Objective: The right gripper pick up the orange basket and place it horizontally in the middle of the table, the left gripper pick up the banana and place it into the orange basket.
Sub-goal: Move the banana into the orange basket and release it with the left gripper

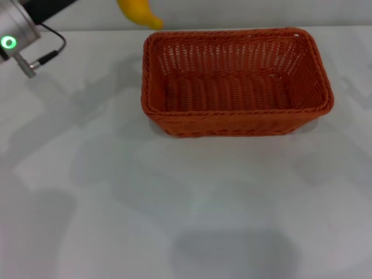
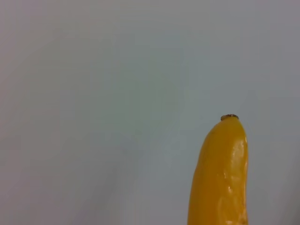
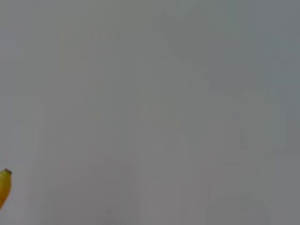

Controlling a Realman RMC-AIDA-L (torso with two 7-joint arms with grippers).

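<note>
Banana (image 1: pixel 141 14) cut off above orange basket (image 1: pixel 235 81); left gripper's grip unseen

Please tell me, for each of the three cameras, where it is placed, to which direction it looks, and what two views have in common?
Head view: from the robot's head, looking down at the orange basket on the table; the silver left arm shows at the top left corner.
Left wrist view: on the left arm, facing the banana; no robot part visible.
Right wrist view: on the right arm, facing plain surface; no robot part visible.
All three show the banana.

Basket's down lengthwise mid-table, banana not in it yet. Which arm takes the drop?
Left. Its arm is at the far left, with the banana raised just beyond the orange basket. The right claw isn't visible.
</note>
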